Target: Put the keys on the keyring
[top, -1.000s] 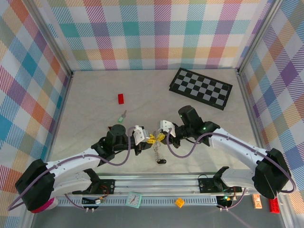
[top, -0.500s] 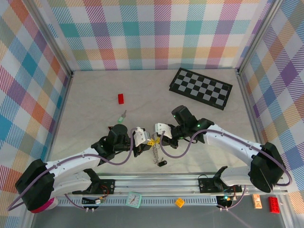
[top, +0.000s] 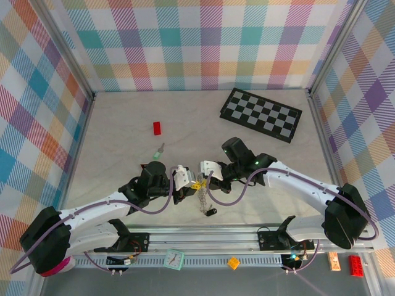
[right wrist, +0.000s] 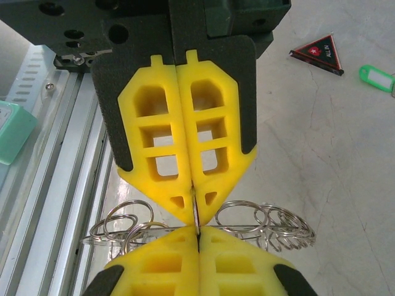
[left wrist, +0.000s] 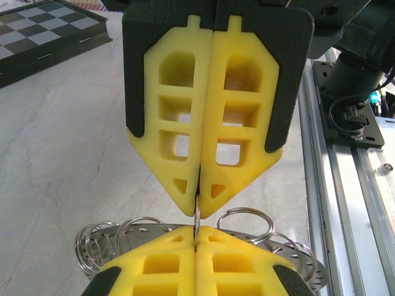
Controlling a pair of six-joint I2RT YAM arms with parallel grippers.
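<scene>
The left gripper (left wrist: 196, 233) is clenched. Its 2 yellow fingers meet with no gap at the bottom centre of the left wrist view, and a thin wire of the keyring (left wrist: 245, 217) is nipped at their tips. Facing it tip to tip from the top of that frame, the right gripper (left wrist: 199, 203) is clenched too, its 2 yellow fingers pressed flat together on the same wire. Both grip the keyring, 1 from each side, with their tips all but touching.

The keyring spreads left and right of the pinch as a cluster of silver loops across the lower part of both wrist views. In the top view the 2 grippers meet just below the centre of the frame. From there the silver chain runs down toward the bottom edge. The black key (top: 211, 211) sits at its lower end; whether it is threaded on or only touching, I cannot tell.

The green key (top: 158, 152) lies on the table (top: 123, 123) to the upper left of the grippers, well apart from the keyring. Above it in the frame lies a red brick (top: 157, 127). The chequered board (top: 261, 114) lies flat in the upper right, near the back wall. A metal rail (top: 210, 246) runs along the bottom of the top view with the 2 arm bases on it, and a teal block (top: 174, 259) sits on it near the centre.
</scene>
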